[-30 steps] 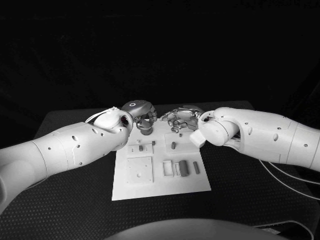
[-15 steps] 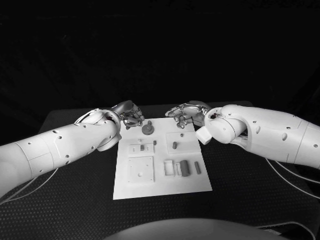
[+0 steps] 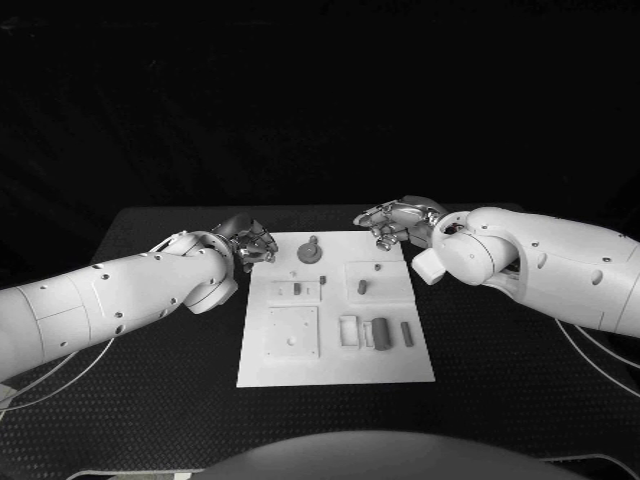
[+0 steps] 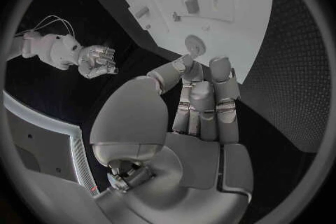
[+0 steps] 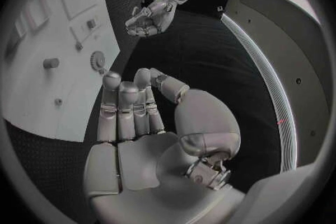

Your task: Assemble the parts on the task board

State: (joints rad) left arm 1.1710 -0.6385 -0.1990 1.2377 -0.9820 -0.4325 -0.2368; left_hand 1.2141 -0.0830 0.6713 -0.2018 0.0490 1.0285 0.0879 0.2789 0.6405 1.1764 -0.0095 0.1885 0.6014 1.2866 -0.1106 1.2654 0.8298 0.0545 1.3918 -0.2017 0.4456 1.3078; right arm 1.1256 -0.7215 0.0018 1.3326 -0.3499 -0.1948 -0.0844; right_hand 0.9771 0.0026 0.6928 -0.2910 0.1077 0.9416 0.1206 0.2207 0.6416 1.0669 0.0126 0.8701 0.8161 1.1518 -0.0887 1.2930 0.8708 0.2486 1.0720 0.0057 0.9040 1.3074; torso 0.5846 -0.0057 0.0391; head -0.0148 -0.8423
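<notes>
The white task board (image 3: 335, 350) lies in the middle of the table. A round grey disc part (image 3: 310, 252) sits at its far end, also seen from the wrists (image 4: 194, 45) (image 5: 97, 59). A small peg (image 3: 361, 287) stands in a raised block right of centre. Two dark bars (image 3: 381, 333) lie near the right edge. My left hand (image 3: 248, 246) hovers off the board's far left corner, fingers curled in (image 4: 199, 106), holding nothing. My right hand (image 3: 400, 220) hovers off the far right corner, fingers bent (image 5: 129, 117), also holding nothing.
A square plate block (image 3: 293, 332) and a smaller block (image 3: 291, 292) sit on the board's left half. Black table mat (image 3: 147, 400) surrounds the board. Both white forearms flank the board's far half.
Both hands have drawn apart, away from the board's far middle to its corners. The round disc part now lies uncovered on the board. The camera has shifted a little.
</notes>
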